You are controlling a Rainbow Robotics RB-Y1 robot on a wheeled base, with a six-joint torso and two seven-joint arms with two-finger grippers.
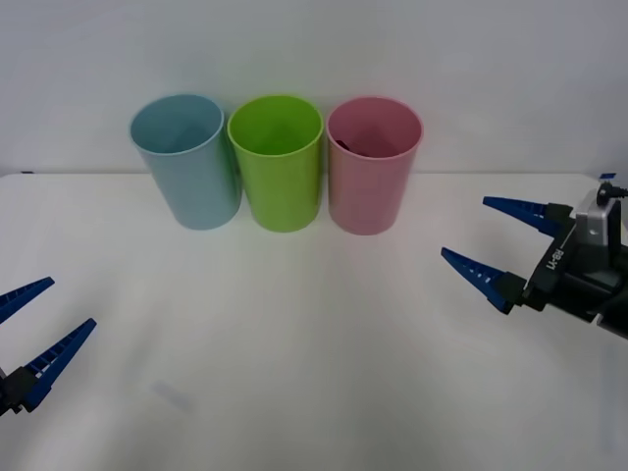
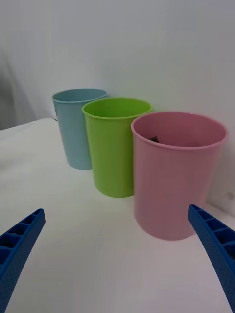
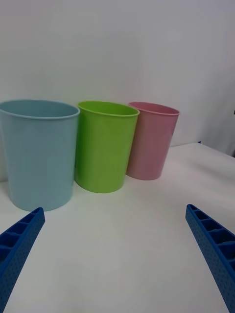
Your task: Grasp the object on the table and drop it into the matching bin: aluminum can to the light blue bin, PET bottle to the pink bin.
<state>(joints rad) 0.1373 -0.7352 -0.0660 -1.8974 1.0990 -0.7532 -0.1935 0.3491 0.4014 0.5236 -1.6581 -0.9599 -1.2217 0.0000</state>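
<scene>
Three tall, smooth, tapered plastic bins stand upright in a row at the far side of a flat white table (image 1: pixel 314 343). The green bin (image 1: pixel 278 162) is in the middle. The light blue bin (image 1: pixel 186 162) stands just to its left and the pink bin (image 1: pixel 372 167) just to its right, sides nearly touching. A small dark shape (image 2: pixel 155 139) lies inside the pink bin just under its rim; what it is cannot be told.

Two robot hands, each with two blue ribbed fingers, hover over the table nearer than the green bin. The left hand (image 1: pixel 29 334) is well to its left, fingers spread apart, holding nothing. The right hand (image 1: pixel 488 235) is well to its right, beyond the pink bin, fingers also apart and empty.
</scene>
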